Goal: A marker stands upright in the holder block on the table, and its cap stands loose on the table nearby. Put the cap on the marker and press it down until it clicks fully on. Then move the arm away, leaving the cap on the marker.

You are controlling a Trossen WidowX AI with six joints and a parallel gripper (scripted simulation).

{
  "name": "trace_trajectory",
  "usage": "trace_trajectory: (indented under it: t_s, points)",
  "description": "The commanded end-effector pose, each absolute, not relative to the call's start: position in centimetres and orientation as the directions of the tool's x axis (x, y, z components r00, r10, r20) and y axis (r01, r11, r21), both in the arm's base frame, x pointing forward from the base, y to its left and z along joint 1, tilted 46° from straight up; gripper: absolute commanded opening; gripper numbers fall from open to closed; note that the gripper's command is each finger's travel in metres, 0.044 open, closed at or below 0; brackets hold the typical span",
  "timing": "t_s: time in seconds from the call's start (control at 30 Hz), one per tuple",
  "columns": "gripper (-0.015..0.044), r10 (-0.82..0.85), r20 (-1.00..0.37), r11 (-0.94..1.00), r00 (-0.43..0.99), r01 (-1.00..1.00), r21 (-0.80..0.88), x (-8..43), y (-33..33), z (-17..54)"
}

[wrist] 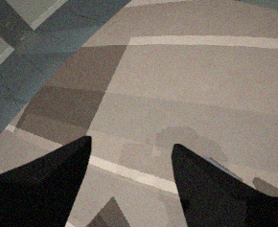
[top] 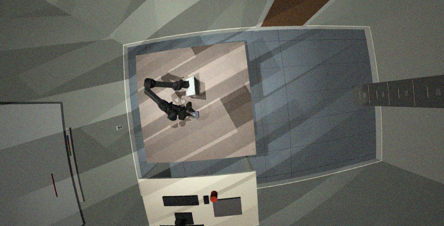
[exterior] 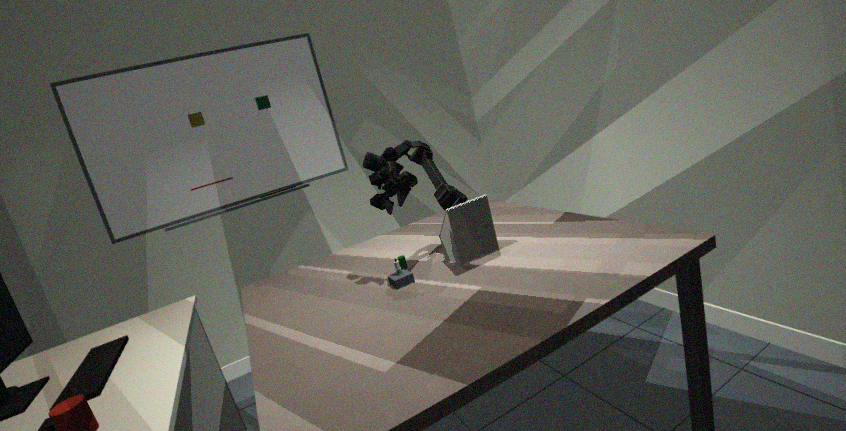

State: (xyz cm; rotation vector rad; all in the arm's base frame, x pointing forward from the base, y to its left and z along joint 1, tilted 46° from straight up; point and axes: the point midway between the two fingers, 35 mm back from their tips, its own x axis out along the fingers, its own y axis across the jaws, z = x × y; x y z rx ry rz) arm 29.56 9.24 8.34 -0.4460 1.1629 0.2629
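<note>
Top view: one black jointed arm [top: 161,98] bends over the pale, striped wooden bench [top: 217,137], its gripper [top: 190,110] right over the small grey block [top: 195,115]; no writing readable.

Exterior view: one block [exterior: 402,279], square and grey, holds one upright marker [exterior: 396,265]; one green cap [exterior: 402,261] stands just behind the block. Gripper [exterior: 384,202] hangs well above them.

Wrist view: two dark, pointed fingers, partly spread, pinching nothing, bare bench [wrist: 197,82] between them.
</note>
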Motion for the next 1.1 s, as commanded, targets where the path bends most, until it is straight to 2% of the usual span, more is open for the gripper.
trace_trajectory:
  t_s: [0.0,0.2,0.3,0.63,1.07]
  points:
    - [0.0244,-0.328,-0.915,0.877,0.236,-0.284,-0.388,28.8,1.6,7.4]
    - [0.0244,-0.621,-0.784,0.766,-0.019,-0.225,-0.602,26.1,-7.1,8.1]
    - [0.0244,-0.698,-0.706,0.71,-0.117,-0.242,-0.662,24.8,-10.0,8.9]
    - [0.0244,-0.703,-0.701,0.706,-0.123,-0.243,-0.665,24.7,-10.0,8.7]
    - [0.0244,-0.704,-0.699,0.705,-0.123,-0.243,-0.667,24.0,-13.2,5.2]
